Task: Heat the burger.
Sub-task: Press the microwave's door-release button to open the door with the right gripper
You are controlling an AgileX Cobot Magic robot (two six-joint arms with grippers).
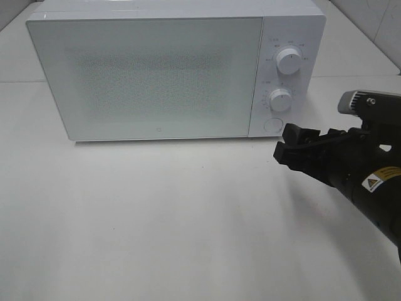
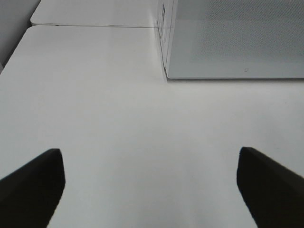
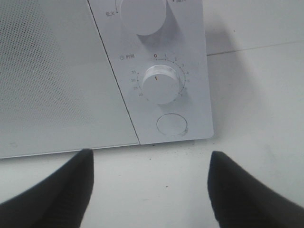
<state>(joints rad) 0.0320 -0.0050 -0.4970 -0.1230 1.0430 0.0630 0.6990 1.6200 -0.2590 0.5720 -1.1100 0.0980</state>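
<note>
Microwave [image 1: 150,75] door shut; burger not seen. Right end effector [image 1: 283,144] empty, spread apart, faces knob [image 3: 160,83], likely to turn it. Left end effector [image 2: 149,150] empty, spread wide, above counter [image 2: 118,95].

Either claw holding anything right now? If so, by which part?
Nothing is held. The left claw is open above the table; the right claw is open and empty, facing the microwave near its controls.
</note>
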